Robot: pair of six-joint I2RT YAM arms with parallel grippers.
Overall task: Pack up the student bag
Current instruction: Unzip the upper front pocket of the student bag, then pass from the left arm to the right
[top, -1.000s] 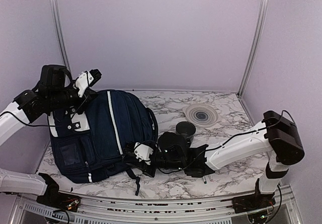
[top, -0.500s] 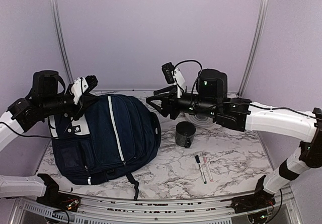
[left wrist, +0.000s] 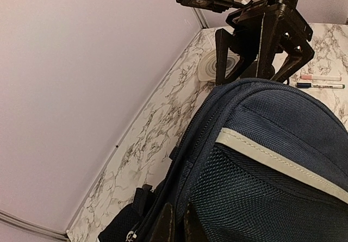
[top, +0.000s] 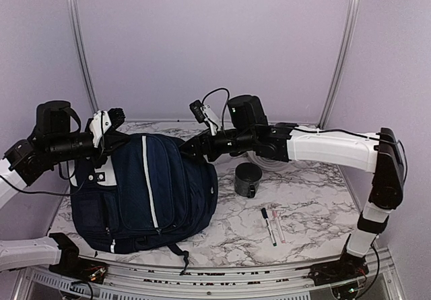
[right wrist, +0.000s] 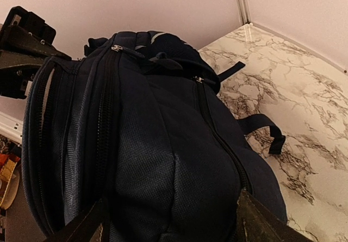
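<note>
The student bag point(top: 145, 185) sits on the left half of the marbled tabletop point(top: 316, 205), propped up rather than lying flat, its white-striped face towards the overhead camera. It stands that way because the left arm point(top: 40, 148) has it by the upper far-left corner. The left jaws are pressed fully together there. From the wrist view they seem to pinch a fold of navy fabric beside a zip, though the tips sit at the very edge of that view, so I would not swear to exactly what is caught. Holding that corner up looks meant to present the top of the bag, steady, to the other arm.

The right arm point(top: 323, 148) reaches across from the right to the opposite side of the bag's top. The right jaws are spread wide and hold nothing. Its own camera shows one finger on either side of the bag's bulging body, straddling it, and I cannot tell whether either one touches the cloth. My guess is that it is lining up on a zip pull.

The things I take to be for packing wait to the right of the bag. There is a dark mug point(top: 248, 178), two marker pens point(top: 273, 226) lying side by side nearer the front, and a round grey ribbed disc point(left wrist: 220, 65) behind the mug.
</note>
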